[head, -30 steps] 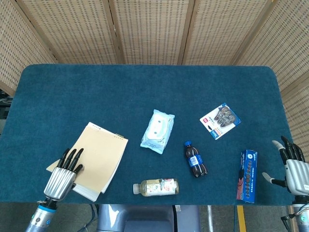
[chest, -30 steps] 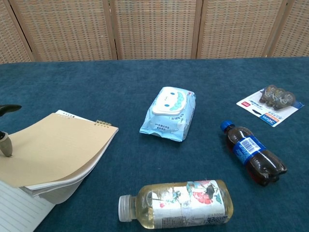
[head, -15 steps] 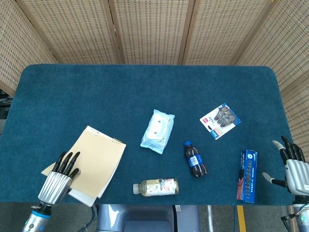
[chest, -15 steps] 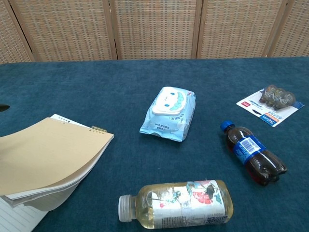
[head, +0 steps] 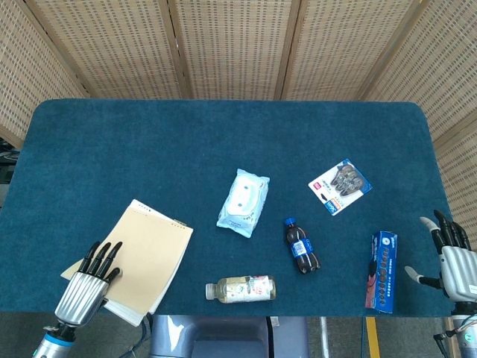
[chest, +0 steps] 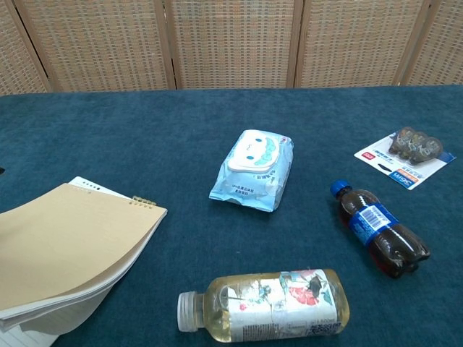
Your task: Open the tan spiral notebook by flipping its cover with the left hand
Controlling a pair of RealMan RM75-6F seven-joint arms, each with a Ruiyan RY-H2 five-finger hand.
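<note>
Tan notebook point(head: 149, 252) lies at worktop point(head: 223, 134) 7 o'clock corner, cover lifted in chest view. Left hand point(head: 83, 287) fingers spread, fingertips on cover edge. Right hand point(head: 453, 261) spread, empty, at 4 o'clock.

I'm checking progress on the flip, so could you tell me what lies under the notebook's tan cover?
Under the tan cover white pages show at the edges; lined paper peeks out at the near-left corner. The rest is covered.
</note>
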